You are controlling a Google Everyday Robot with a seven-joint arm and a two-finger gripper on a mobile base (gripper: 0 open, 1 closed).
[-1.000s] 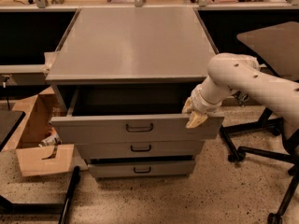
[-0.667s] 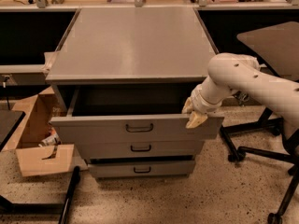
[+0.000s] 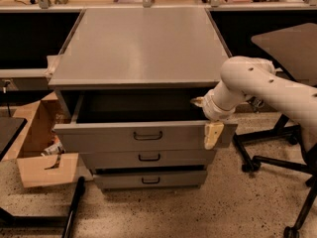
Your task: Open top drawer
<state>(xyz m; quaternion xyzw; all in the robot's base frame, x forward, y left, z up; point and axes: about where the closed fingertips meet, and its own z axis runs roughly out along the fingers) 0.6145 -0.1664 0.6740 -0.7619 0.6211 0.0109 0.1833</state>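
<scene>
Resting gripper (image 3: 207, 119) on front panel's right end of top drawer (image 3: 109, 135); open, not clamped. Pulled out under worktop (image 3: 141, 43), stretching left from gripper, handle (image 3: 147, 135) well left.

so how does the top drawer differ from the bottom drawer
The top drawer is pulled well out; the bottom drawer is nearly shut. The top drawer's front looks taller and wider than the bottom drawer's because it is nearer. The pincer is at the top drawer's right end. Both are grey with dark handles.
</scene>
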